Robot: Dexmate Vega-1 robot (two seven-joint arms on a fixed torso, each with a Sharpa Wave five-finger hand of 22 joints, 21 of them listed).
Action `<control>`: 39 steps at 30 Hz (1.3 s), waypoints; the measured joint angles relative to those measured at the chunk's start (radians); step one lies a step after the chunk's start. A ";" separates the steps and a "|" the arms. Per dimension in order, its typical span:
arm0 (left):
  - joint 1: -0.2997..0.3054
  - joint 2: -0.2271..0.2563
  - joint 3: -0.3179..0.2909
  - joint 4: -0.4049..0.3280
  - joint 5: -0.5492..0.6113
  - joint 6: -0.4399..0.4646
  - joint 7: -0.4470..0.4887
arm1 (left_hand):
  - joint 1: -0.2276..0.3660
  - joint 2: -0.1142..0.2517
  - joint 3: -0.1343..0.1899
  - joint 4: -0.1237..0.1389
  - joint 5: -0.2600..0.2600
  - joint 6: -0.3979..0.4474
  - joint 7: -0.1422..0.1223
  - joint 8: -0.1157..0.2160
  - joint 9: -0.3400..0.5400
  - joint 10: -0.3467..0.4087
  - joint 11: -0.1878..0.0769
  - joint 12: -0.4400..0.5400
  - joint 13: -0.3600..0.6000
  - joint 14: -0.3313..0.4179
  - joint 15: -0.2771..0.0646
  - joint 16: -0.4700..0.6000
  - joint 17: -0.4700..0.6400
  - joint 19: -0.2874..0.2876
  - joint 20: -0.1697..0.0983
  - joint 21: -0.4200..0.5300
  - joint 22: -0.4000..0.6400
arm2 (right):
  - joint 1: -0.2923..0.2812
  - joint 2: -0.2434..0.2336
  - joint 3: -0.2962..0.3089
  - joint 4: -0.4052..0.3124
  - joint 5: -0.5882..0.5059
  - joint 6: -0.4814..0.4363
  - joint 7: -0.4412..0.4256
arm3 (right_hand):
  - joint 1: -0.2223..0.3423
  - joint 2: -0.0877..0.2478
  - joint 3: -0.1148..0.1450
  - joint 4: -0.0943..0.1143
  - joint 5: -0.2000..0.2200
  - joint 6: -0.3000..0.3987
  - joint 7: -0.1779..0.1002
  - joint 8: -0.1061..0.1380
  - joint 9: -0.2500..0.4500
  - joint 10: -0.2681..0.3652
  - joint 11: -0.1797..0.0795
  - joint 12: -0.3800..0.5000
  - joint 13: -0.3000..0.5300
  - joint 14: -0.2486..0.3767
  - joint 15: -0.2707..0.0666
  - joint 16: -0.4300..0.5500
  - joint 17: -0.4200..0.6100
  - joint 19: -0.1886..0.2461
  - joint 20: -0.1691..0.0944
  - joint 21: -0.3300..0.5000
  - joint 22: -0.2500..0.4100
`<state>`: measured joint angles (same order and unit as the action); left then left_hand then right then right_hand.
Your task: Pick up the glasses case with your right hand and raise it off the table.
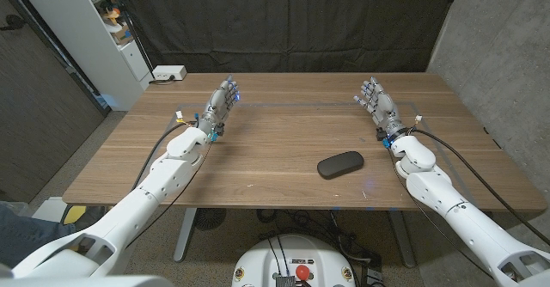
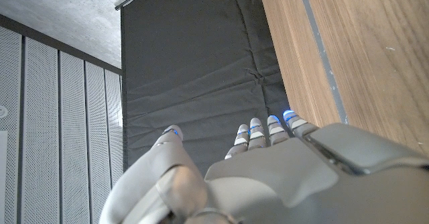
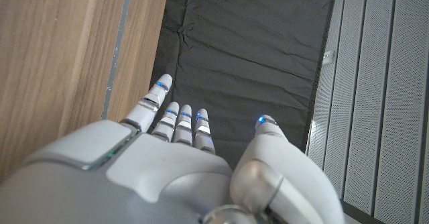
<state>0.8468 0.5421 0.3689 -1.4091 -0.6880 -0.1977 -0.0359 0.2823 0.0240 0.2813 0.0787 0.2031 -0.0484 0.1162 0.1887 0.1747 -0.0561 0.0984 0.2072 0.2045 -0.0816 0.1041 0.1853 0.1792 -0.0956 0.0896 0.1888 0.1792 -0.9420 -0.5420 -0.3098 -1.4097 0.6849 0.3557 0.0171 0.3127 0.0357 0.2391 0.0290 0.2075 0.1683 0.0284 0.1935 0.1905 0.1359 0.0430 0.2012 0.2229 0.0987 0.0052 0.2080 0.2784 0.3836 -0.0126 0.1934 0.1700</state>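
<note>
I am seeing the glasses case lying closed on the worktop, nearer its near edge and right of the middle, with bare wood all round it. My right hand is sitting toward the far right corner, fingers spread and holding nothing, well apart from the case. My left hand is mirroring it toward the far left corner, also holding nothing.
</note>
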 measured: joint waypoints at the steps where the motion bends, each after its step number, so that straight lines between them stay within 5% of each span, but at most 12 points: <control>1: 0.000 0.000 0.000 0.000 0.000 0.002 -0.001 | 0.000 0.000 0.000 0.000 0.000 0.000 0.000 0.000 0.000 0.000 0.000 0.000 0.000 0.000 0.000 0.000 0.000 0.000 0.000 0.000 0.000 | -0.001 -0.001 0.001 -0.002 0.000 0.000 0.000 | 0.000 0.000 0.000 0.000 0.000 0.002 0.002 0.000 0.000 0.000 0.000 0.000 0.000 0.000 0.000 0.000 0.000 0.000 0.000 0.000 0.000; 39: 0.003 0.038 -0.014 -0.018 -0.011 0.021 -0.016 | 0.022 0.022 0.007 -0.015 -0.001 0.034 0.002 0.004 0.000 0.015 0.007 0.005 -0.005 0.009 0.001 0.004 0.000 0.004 0.004 0.004 0.000 | -0.029 -0.039 0.020 -0.016 -0.051 0.098 0.029 | 0.012 -0.012 -0.001 -0.021 0.004 0.028 -0.021 0.008 0.000 0.048 -0.023 0.006 -0.014 0.048 -0.013 0.008 -0.021 0.044 -0.002 0.008 -0.002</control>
<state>0.8499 0.5798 0.3546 -1.4270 -0.6992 -0.1765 -0.0523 0.3047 0.0464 0.2881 0.0633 0.2020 -0.0142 0.1181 0.1925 0.1745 -0.0414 0.1054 0.2119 0.1999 -0.0727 0.1050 0.1892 0.1790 -0.0915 0.0935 0.1926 0.1790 -0.9708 -0.5811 -0.2893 -1.4255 0.6343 0.4542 0.0458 0.3248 0.0236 0.2380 0.0078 0.2113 0.1966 0.0072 0.2013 0.1908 0.1836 0.0200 0.2076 0.2090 0.1472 -0.0076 0.2158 0.2571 0.4281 -0.0145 0.2011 0.1675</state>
